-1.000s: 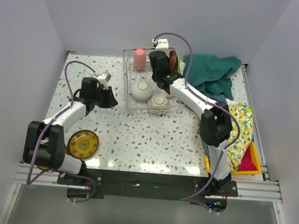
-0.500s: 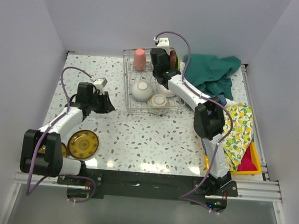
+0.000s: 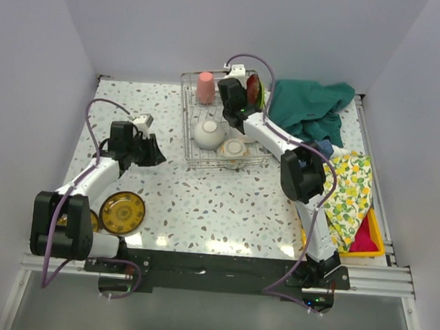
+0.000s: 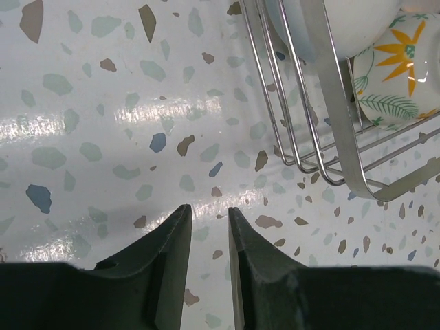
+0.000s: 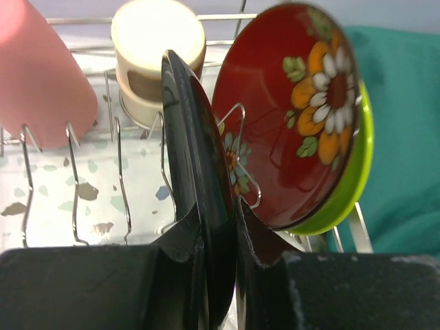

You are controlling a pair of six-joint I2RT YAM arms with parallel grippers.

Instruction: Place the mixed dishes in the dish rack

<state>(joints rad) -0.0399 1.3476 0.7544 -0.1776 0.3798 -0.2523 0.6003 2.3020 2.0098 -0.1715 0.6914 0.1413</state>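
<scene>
in the dish rack [image 3: 187,121], the red floral plate [image 5: 289,130] crowds the black plate [image 5: 189,151], the gap seemingly narrow; on the rack's near side, bare table [image 3: 225,199] lies open.

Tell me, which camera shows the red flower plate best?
The right wrist view. There the red flower plate stands upright and close, its flowers plain, a lime-green plate behind it. The top view shows only a thin red edge in the dish rack. The left wrist view misses it.
</scene>
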